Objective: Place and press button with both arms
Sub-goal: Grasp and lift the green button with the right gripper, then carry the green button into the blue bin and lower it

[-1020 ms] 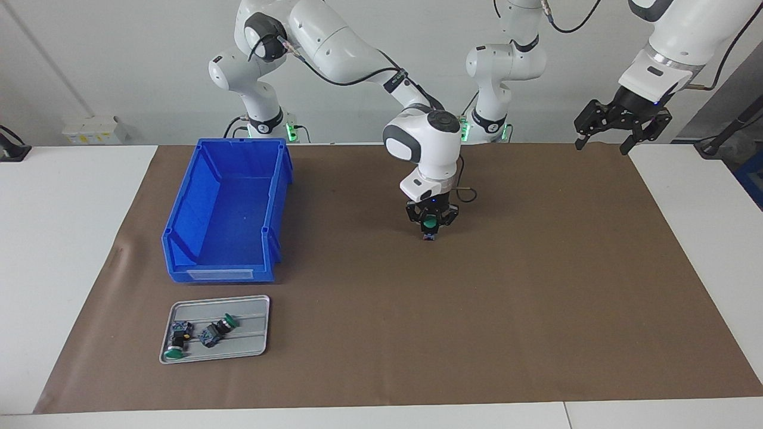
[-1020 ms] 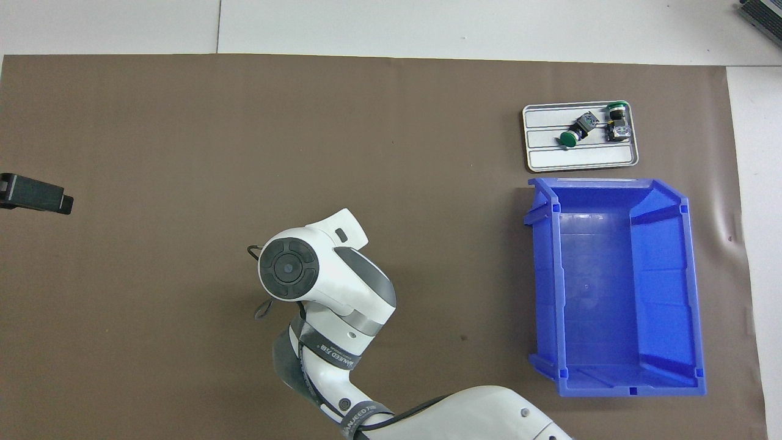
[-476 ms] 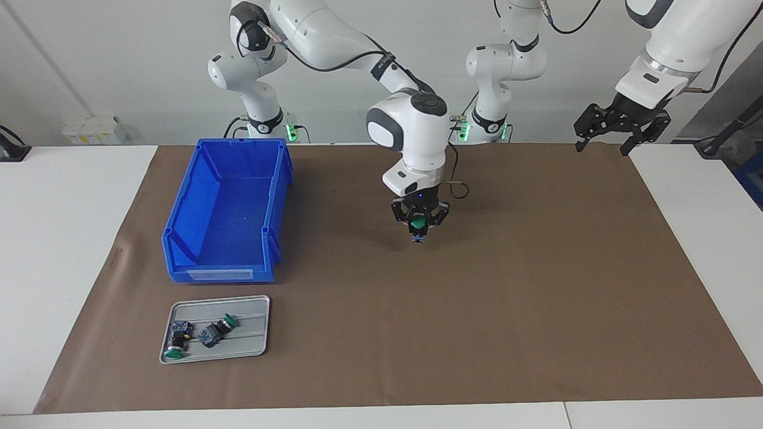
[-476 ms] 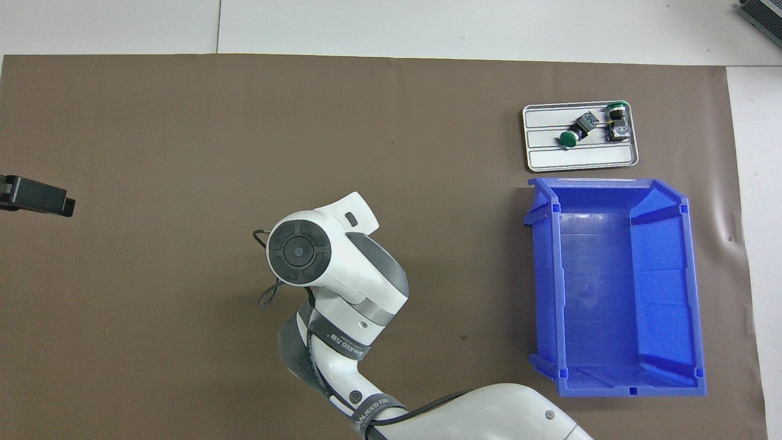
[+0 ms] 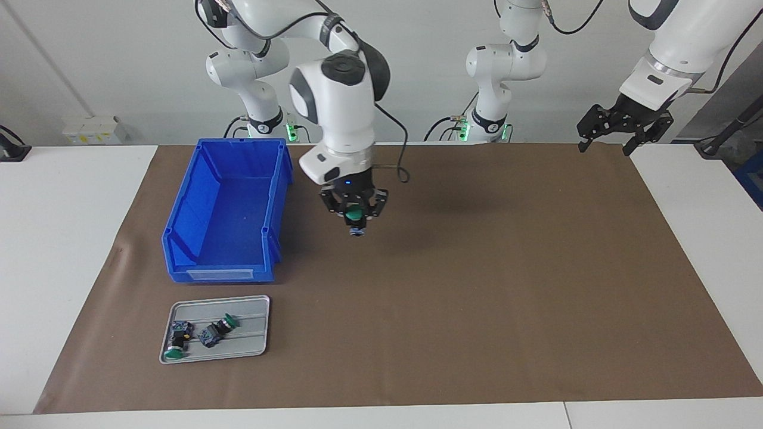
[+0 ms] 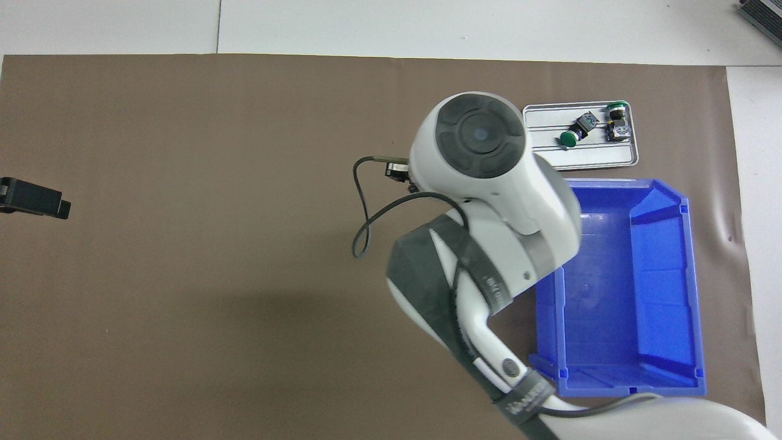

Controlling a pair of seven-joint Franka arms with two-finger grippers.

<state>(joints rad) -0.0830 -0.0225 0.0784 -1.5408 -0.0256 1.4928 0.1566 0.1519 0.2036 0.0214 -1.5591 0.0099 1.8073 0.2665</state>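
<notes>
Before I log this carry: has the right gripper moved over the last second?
Yes. The right gripper, shut on the green-capped button, has moved toward the blue plastic bin.

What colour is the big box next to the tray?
The bin is bright blue, clearest in the facing view.
</notes>
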